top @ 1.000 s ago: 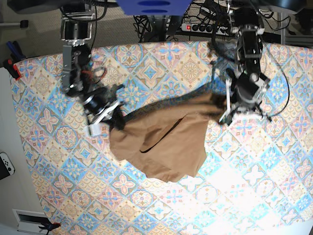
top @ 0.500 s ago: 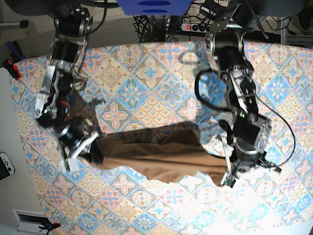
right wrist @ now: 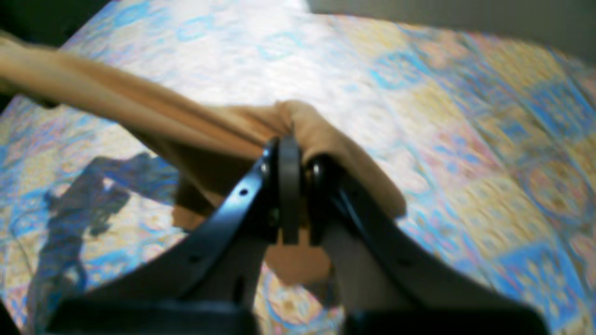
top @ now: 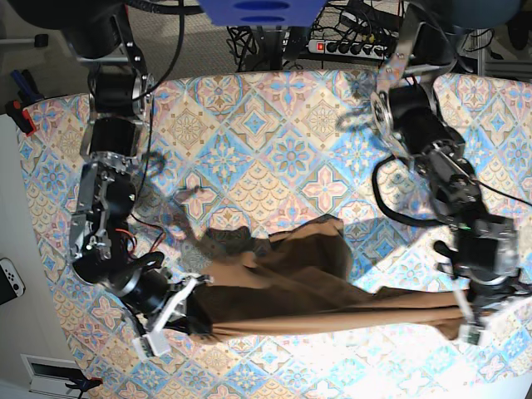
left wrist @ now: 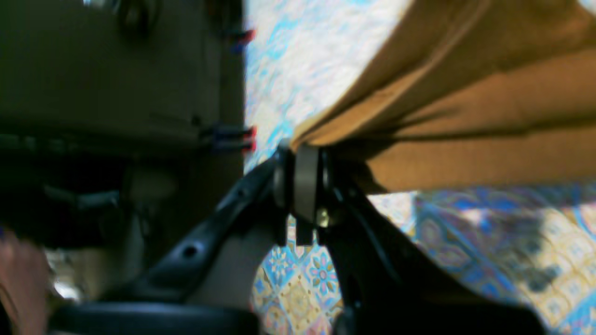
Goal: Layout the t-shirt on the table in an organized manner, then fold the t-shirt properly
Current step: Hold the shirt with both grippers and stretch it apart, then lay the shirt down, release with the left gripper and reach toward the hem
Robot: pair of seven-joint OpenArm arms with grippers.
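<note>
1. T-shirt [top: 307, 291], plain tan-brown, was stretched out in a long band across the near part of the desk [top: 274, 150] in the base view, strung between both arms.
2. Its lower edge ran nearly straight from one pincer to the other; a loose bunched part rose up toward the desk centre.
3. Left pincer [left wrist: 300, 153] was pressed together on a bunched edge of the t-shirt; in the left wrist view the cloth fanned out up and to the right from the tips, lifted off the desk.
4. In the base view the left pincer [top: 461, 320] sat at the right end of the cloth, near the desk's near-right corner.
5. Right pincer [right wrist: 288, 144] was pinched shut on a fold of the t-shirt; fabric wrapped over the tips and trailed off to the upper left in the right wrist view.
6. In the base view the right pincer [top: 189, 306] sat at the left end of the cloth.
7. Arm shadows fell on the patterned desk beside the cloth.
8. Both wrist views were blurred; couldn't tell which part of the garment each pincer held.
</note>
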